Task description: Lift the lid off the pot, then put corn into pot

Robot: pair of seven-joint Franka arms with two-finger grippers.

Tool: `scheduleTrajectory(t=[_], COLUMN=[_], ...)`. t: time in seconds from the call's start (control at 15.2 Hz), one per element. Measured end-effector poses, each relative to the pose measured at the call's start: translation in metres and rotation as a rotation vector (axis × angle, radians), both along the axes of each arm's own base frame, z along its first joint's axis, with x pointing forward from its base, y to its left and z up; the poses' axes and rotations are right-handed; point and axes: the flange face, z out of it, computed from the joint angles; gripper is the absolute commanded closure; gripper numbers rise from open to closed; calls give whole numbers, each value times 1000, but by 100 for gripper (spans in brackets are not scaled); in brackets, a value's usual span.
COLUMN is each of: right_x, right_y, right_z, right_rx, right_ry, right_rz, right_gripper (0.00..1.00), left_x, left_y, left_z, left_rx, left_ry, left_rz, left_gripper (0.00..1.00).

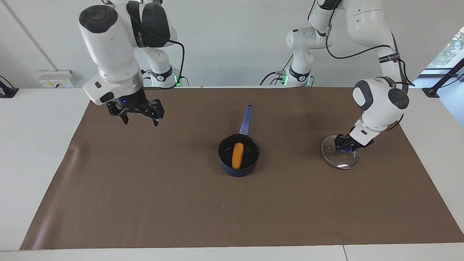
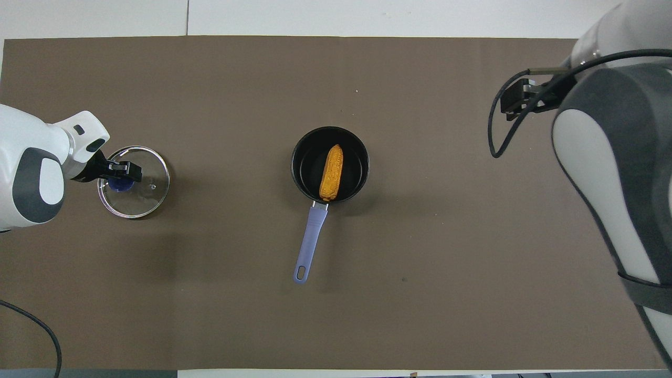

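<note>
The corn [image 1: 237, 155] lies inside the pot [image 1: 239, 159], lengthwise along the line of the pot's handle. The pot stands at mid-table on the brown mat [image 1: 145, 188], handle pointing toward the robots. The lid [image 1: 340, 156] rests flat on the mat, well apart from the pot toward the left arm's end of the table.

The left hand [image 1: 344, 144] is clamped on the lid's knob. The right hand [image 1: 139, 114] hangs empty with fingers spread, high over the mat toward the right arm's end, well clear of the pot.

Judged from this layout, both task steps appear complete; what remains is release and retreat. Recommended procedure: open the left hand fully before raising it, then lift straight up so the knob does not drag and the lid does not tip.

Materials: the lid is a clear glass disc with a metal rim, smooth and liable to slide. The pot is a dark navy round saucepan with a straight blue-purple handle. The corn is yellow-orange, bumpy and tapered.
</note>
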Motion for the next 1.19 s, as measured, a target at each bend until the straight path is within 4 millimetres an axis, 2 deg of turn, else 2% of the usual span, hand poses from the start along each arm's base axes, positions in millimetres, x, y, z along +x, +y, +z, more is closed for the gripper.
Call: scheduleTrajectory(t=[0.2, 0.26, 0.4, 0.53, 0.72, 0.86, 0.99, 1.19], right_x=[-25, -31, -38, -46, -61, -66, -70, -75], right_y=[-60, -76, -93, -90, -78, -79, -82, -83], right_z=[19, 18, 8, 2, 1, 3, 0, -6], right_rx=[1, 2, 6, 8, 9, 10, 10, 11], right_ry=[34, 51, 79, 100, 83, 71, 79, 75], right_rz=[14, 4, 6, 14, 39, 38, 34, 35], right_gripper=[0, 0, 0, 0, 0, 0, 0, 0], left_x=[0, 1, 6, 11, 19, 19, 10, -21], left_y=[0, -1, -6, -17, -40, -55, -65, -65], left_z=[1, 4, 18, 44, 102, 139, 174, 219], left_rx=[0, 0, -1, -5, -10, -10, -11, -12], left_ry=[-4, -11, -29, -26, -6, -4, -1, 32], left_rz=[-2, -4, -13, -33, -19, 20, 26, 27], left_gripper=[0, 0, 0, 0, 0, 0, 0, 0])
